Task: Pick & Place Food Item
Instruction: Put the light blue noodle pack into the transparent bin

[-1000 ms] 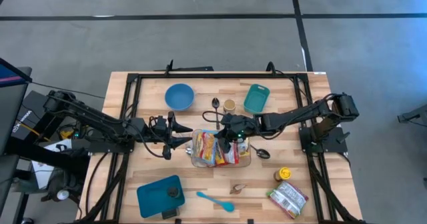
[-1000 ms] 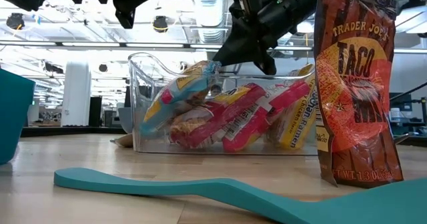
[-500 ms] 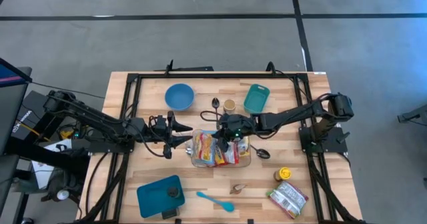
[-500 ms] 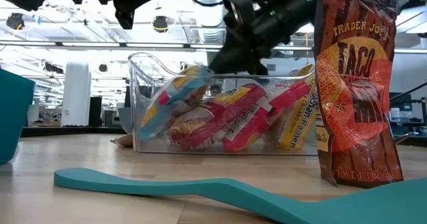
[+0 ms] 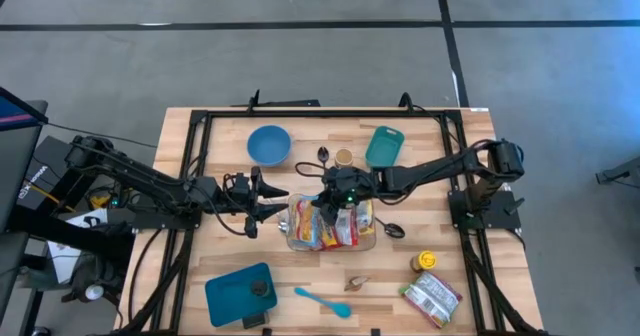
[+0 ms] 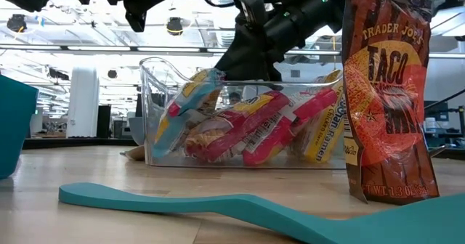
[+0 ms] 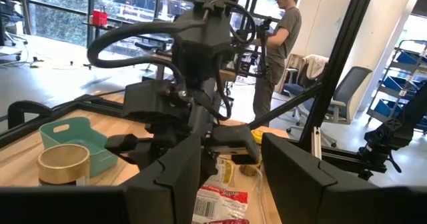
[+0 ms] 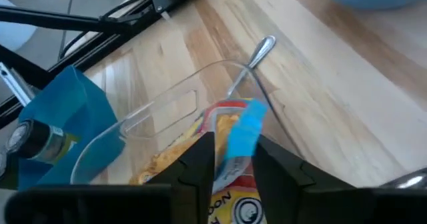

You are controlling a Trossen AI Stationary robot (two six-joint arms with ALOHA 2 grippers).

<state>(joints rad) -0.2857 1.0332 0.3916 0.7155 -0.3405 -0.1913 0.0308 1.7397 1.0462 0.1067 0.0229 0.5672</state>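
the right jaws [image 5: 331,205] reach down over the clear bin [image 6: 156,106] at mid-tabletop [image 5: 470,276], opening around the blue end of a ramen pack [image 8: 241,132] whose top corner lifts above the rim. in the right wrist view the two dark fingers [image 8: 200,159] stand apart on either side of that blue flap, with the rest of the pack lying below them inside the bin. seen level across the tabletop, the pack [image 6: 190,99] leans against the bin's near-left wall, and more red and yellow packs [image 6: 261,131] fill the bin just beside it, under the arm. a metal spoon [image 8: 257,54] lies on the wood just past the bin's far rim, ahead of the right jaws. the left jaws [image 5: 268,201] hang spread wide just outside the bin, facing the right jaws across it and holding nothing; past their fingers [image 7: 177,174] the left wrist view takes in the right arm, a jar with a tan lid and a teal tray [image 7: 70,136] beyond it. well behind the right jaws stand a blue bowl [image 5: 268,144], and nearer the tabletop's front edge a taco shell bag [image 6: 385,91], a teal spatula [image 6: 218,204] and a blue box [image 5: 238,294]. a person [image 7: 277,44] stands in the room beyond the tabletop.
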